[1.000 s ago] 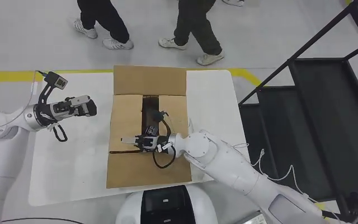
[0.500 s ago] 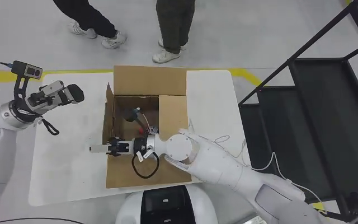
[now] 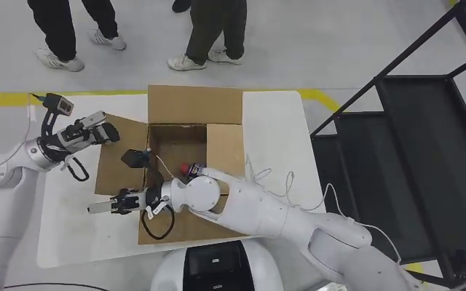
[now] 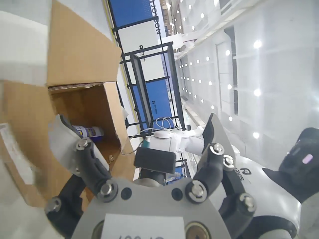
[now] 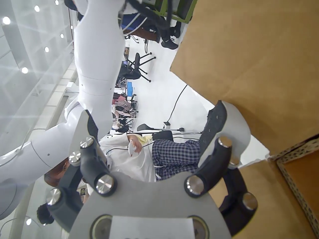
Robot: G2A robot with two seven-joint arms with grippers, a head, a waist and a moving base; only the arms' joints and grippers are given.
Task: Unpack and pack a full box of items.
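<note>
While the box (image 3: pixel 195 105) stands open in the middle of the bench (image 3: pixel 73 233), only part of its mouth is free. The left flap (image 3: pixel 116 160) lies folded out, but the right flap (image 3: pixel 224 149) covers its side. A can (image 3: pixel 191 170) lies on its side inside, near that flap's edge. The right tool (image 3: pixel 102 206) is released and empty, out past the left flap over the bench, with its arm slung across the front of the box. The left tool (image 3: pixel 105 133) hangs by the left flap's far corner, likewise spread wide with nothing in it.

Trouble, I judge, lies in the crowding. Both tools are near the same flap, so a careless reach could knock them together or shove the box. The right arm's slack cable (image 3: pixel 154 227) hangs over the box's front and might catch there. The right flap could also spoil a grip on the can.
</note>
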